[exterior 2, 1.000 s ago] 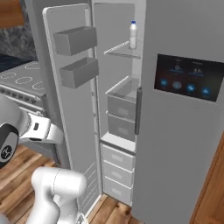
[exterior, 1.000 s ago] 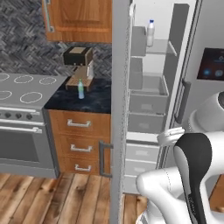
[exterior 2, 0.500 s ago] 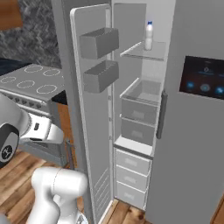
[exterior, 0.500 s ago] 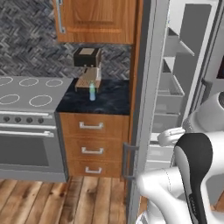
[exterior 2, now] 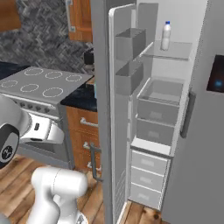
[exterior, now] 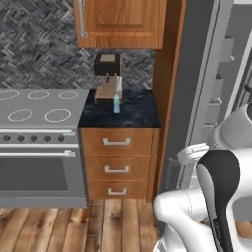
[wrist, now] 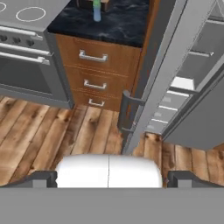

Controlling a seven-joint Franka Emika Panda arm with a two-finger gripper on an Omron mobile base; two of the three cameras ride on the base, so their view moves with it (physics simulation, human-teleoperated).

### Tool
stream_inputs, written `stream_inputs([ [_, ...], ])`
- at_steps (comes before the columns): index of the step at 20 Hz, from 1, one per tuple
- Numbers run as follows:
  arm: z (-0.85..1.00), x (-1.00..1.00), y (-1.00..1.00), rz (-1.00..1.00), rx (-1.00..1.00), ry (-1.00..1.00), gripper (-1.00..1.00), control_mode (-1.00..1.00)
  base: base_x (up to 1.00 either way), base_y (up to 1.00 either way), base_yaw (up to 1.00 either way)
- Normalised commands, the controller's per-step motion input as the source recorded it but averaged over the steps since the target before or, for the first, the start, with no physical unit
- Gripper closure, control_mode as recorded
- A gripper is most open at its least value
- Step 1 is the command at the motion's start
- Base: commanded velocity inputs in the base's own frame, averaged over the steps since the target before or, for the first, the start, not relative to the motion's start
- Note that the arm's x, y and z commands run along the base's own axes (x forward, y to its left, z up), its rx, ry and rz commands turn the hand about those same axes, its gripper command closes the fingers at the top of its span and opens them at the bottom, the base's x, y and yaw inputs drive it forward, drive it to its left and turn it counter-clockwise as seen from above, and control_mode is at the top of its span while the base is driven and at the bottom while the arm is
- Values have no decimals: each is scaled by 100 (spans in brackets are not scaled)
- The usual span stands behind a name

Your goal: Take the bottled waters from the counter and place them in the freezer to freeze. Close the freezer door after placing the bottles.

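The clear bluish-green bottle (exterior: 116,103) stands upright on the black counter (exterior: 133,112), just in front of a coffee machine; in the hand view the same bottle (wrist: 96,9) is far off at the top edge. The white, blue-capped bottle (exterior 2: 166,36) stands on an upper shelf inside the open freezer (exterior 2: 162,100). The freezer door (exterior 2: 114,109) is swung wide open, its bins facing inward, and I see it edge-on (wrist: 162,74) between me and the compartment. My gripper (wrist: 110,179) is open, fingertips (wrist: 43,178) far apart, nothing between them, well short of the counter.
A grey stovetop (exterior: 34,106) with an oven below adjoins the counter on the left. A coffee machine (exterior: 109,78) stands behind the bottle. Wooden drawers (exterior: 118,162) sit under the counter, a wall cupboard (exterior: 123,22) above. The wood floor (wrist: 65,131) lies in front.
Both base views have swung left: the counter and stove now sit nearer the middle, the freezer farther right. That is camera motion. Bottles and door stay put; the gripper stays open.
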Motion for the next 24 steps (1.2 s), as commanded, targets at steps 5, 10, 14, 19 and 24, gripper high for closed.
stream_inputs([
  [5, 0, 0, 0, 0, 0, 0, -100, 100, 0, 81, -26],
  [10, 0, 0, 0, 0, 0, 0, -100, 100, 4, 77, -26],
  [14, 0, 0, 0, 0, 0, 0, -100, 100, 9, 79, -24],
  [19, 0, 0, 0, 0, 0, 0, -100, 100, 20, 65, -22],
  [24, 0, 0, 0, 0, 0, 0, -100, 100, 31, 52, -18],
])
